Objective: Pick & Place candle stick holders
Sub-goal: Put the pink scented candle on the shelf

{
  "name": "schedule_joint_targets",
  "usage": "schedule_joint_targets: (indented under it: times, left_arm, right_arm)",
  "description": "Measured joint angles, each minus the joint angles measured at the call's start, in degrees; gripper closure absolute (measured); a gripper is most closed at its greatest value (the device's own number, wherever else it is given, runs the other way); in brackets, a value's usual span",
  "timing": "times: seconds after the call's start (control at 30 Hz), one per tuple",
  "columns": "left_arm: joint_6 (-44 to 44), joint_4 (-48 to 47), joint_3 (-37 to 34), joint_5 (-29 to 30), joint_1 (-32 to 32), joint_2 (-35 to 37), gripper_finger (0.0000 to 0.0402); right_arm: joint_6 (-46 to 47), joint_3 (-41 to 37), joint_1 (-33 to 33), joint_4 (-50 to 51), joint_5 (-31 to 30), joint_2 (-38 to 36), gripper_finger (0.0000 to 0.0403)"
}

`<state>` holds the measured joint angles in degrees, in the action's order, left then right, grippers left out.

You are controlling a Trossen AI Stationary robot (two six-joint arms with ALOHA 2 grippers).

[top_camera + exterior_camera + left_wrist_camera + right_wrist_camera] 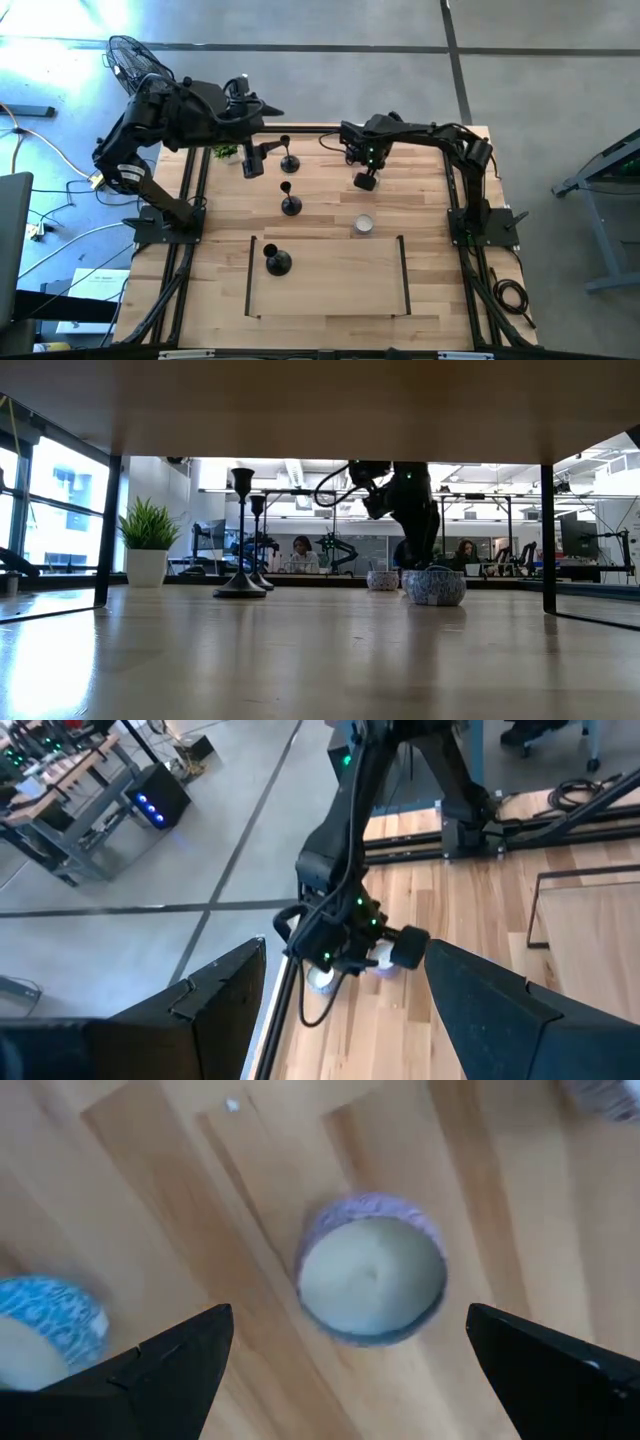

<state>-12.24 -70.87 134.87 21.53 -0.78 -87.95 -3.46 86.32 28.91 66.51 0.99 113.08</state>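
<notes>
On the wooden table a raised wooden shelf with black metal legs serves as the landmark; one candle stick holder stands upright on the shelf, in its far-left corner; a second candle stick holder stands upright outside it, just beyond its far edge and toward the left end; a third candle stick holder stands upright farther beyond still, near the table's far edge; the three are well apart from one another. A small round candle with a patterned rim sits just beyond the shelf's far edge, toward the right end. The left gripper hangs well beyond the shelf's far-left corner, just to the left of the third holder and not touching it, its jaws apart and holding nothing; a small green potted plant stands just left of it at the table's far edge. The right gripper hovers beyond the far edge of the shelf, past the round candle, jaws spread wide and empty; in the right wrist view a purple-rimmed candle lies on the wood between its fingers, untouched, with a blue-patterned candle nearby on the wood.
</notes>
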Motion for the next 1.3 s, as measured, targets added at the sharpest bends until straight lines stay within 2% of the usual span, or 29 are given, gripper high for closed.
schedule_joint_targets:
  times: [0.8, 1.07, 1.3]
  left_arm:
    - [0.5, -0.1, 0.0, 0.1, 0.0, -0.1, 0.0133]
    - [0.5, -1.3, 0.0, 0.1, 0.0, -0.1, 0.0133]
    - [0.1, -1.3, 0.0, 0.2, 0.0, -0.1, 0.0133]
  right_arm:
    - [0.1, -0.1, 0.1, -3.9, -0.2, 0.0, 0.0009]
    - [0.0, -3.9, 0.3, -6.8, -0.3, 0.0, 0.0008]
    - [0.8, -9.9, 0.4, -14.3, -0.4, 0.0, 0.0009]
